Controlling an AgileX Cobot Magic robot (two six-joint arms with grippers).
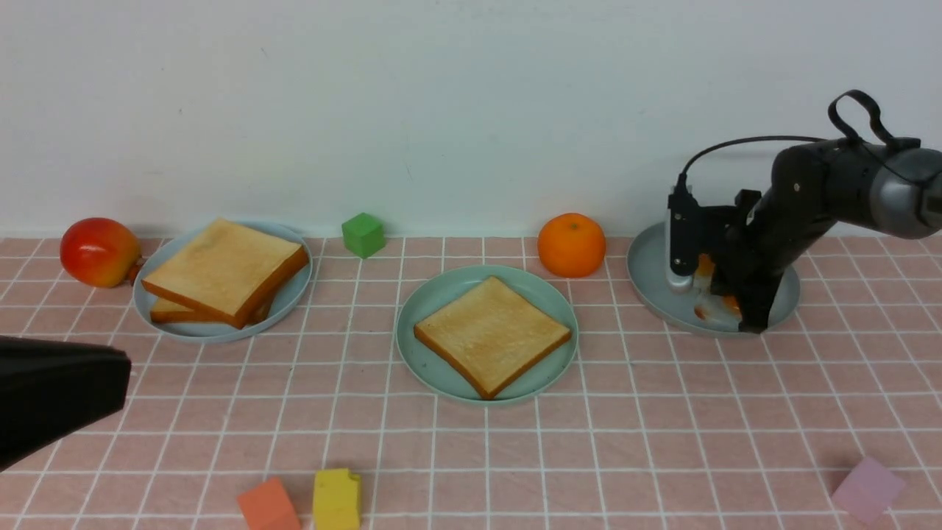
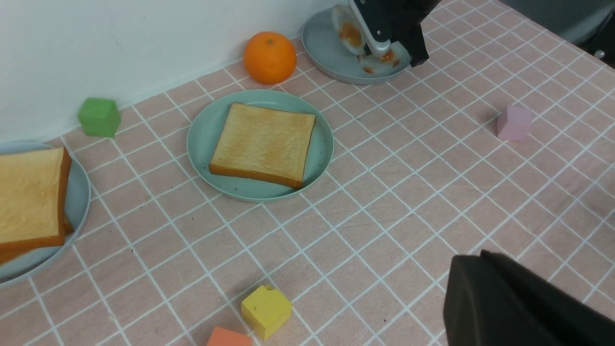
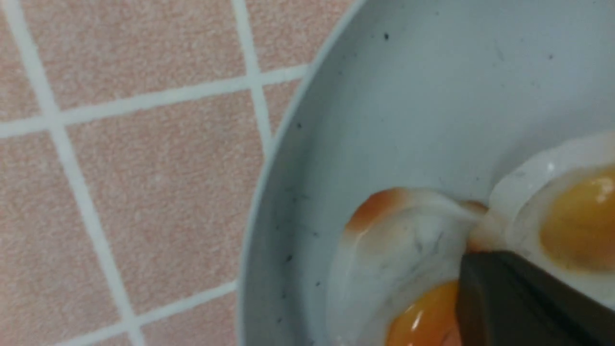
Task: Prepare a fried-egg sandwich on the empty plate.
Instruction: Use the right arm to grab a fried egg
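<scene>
The mint-green plate [image 1: 441, 294] sits at the middle of the worktop with a single toast slice [image 1: 491, 335] lying flat on it, one corner turned toward the near edge; so far that one slice is all there is of the sandwich. Toward the far right corner a grey-blue plate [image 1: 647, 272] holds two fried eggs [image 3: 403, 240], their whites overlapping. The right gripper [image 1: 754, 324] reaches down into this plate with its jaws closed. One dark finger [image 3: 519, 298] rests where the two whites meet, but whether it pinches an edge of egg cannot be told. The left gripper [image 1: 110, 386] hangs closed over the near left corner, well apart from all three plates. Toward the far left a pale blue plate [image 1: 294, 287] carries two more toast slices [image 1: 221, 269], stacked askew, with a red-and-yellow fruit [image 1: 98, 252] just beside it. Along the far edge stand a green cube [image 1: 363, 234] and an orange [image 1: 571, 244] — the orange lies between the mint-green and grey-blue plates. At the near edge an orange cube [image 1: 268, 506] and a yellow block [image 1: 337, 499] sit side by side, and a pink cube [image 1: 868, 487] lies by the near right corner
</scene>
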